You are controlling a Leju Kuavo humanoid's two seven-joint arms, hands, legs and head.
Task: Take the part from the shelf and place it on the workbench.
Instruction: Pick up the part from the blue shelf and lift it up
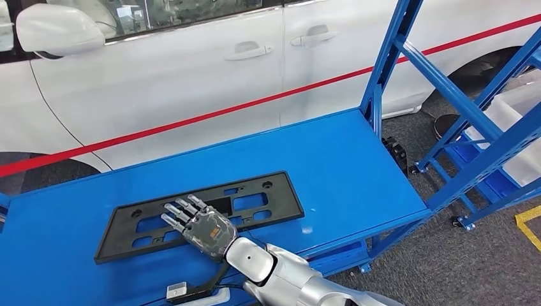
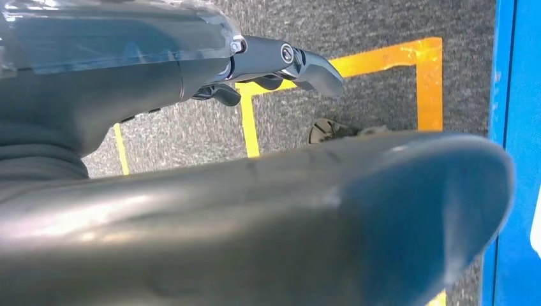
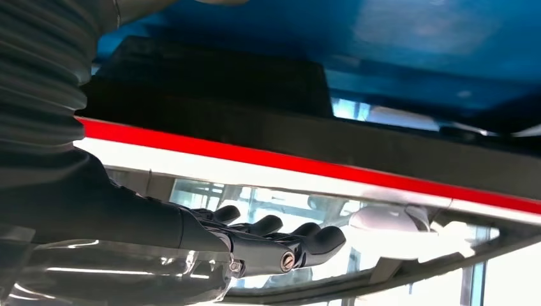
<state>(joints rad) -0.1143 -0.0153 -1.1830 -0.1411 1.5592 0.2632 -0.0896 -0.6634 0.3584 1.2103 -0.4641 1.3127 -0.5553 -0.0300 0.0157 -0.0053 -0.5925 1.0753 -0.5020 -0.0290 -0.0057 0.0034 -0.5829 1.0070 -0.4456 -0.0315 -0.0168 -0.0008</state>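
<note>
The part [image 1: 255,204], a flat black rectangular frame with cut-outs, lies on the blue workbench [image 1: 344,166], left of its middle. My right hand [image 1: 198,226] is over the part's near edge with its fingers stretched out flat and nothing in its grasp. In the right wrist view the same hand [image 3: 191,236] shows straight fingers [image 3: 300,245] that stand apart from the dark part [image 3: 217,83]. My left hand [image 2: 159,76] hangs beside the bench over the floor, fingers [image 2: 293,60] loosely extended and holding nothing.
A white car [image 1: 191,76] with a red stripe stands right behind the workbench. The blue shelf frame [image 1: 485,108] rises at the right, on castors over grey carpet. Yellow floor tape [image 2: 421,83] marks the carpet near my left hand.
</note>
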